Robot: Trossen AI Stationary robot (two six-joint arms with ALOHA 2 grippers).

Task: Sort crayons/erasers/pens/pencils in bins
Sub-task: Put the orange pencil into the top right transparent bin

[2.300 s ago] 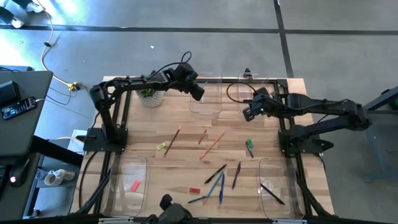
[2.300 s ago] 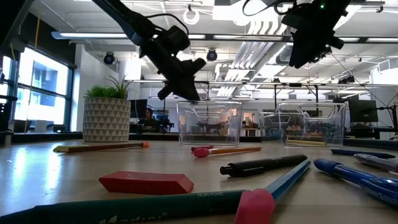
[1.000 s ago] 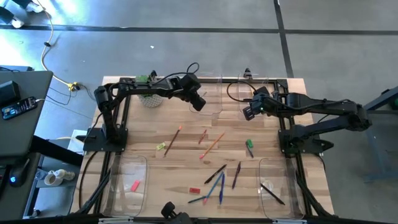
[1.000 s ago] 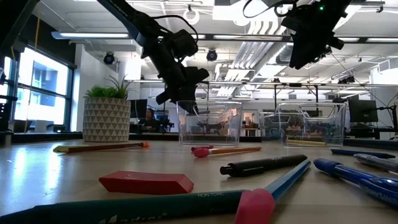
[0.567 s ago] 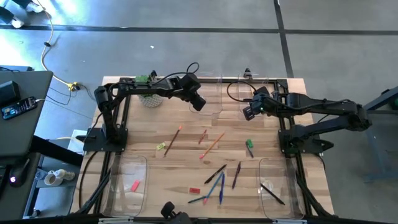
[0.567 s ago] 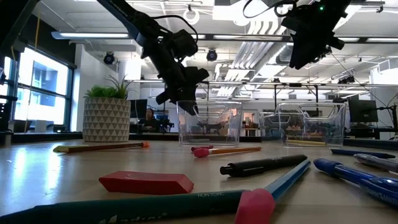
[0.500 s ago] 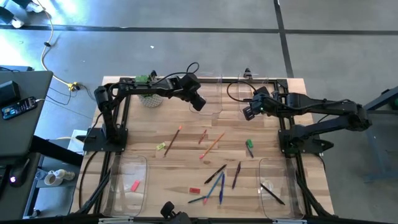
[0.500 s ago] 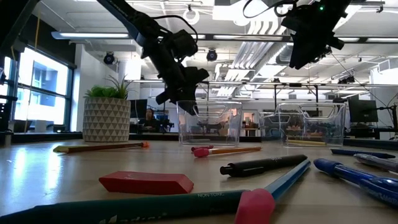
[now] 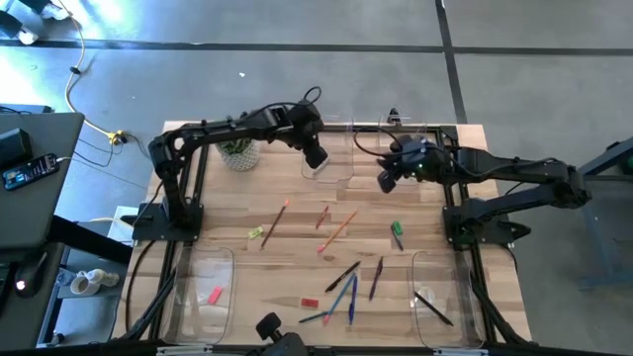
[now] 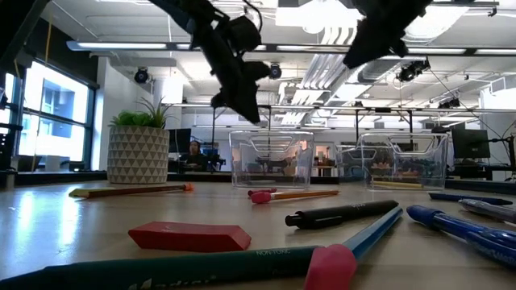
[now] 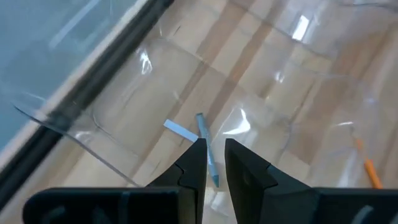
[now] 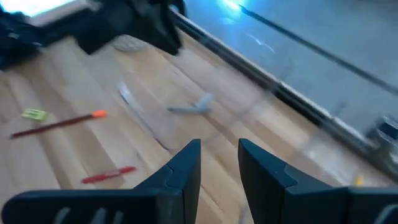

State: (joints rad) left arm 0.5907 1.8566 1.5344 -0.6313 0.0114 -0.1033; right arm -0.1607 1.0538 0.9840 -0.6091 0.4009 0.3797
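Two bluish crayons (image 11: 206, 149) lay inside the clear plastic bin (image 9: 331, 166) at the wooden table's (image 9: 297, 247) far edge, where the left claw (image 9: 316, 158) hovered, narrowly parted and empty, apparently just unloaded; right claw (image 9: 385, 182) waited beside that bin, part-open, empty.

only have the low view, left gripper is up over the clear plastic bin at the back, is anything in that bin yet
observer: yes, the left wrist view shows two short bluish crayons lying in that clear bin, below the left gripper.
operator: is it holding anything
observer: no, its jaws stand slightly apart with nothing between them.
operator: and the right one
observer: from above, the right gripper hovers just right of that bin, open and empty.
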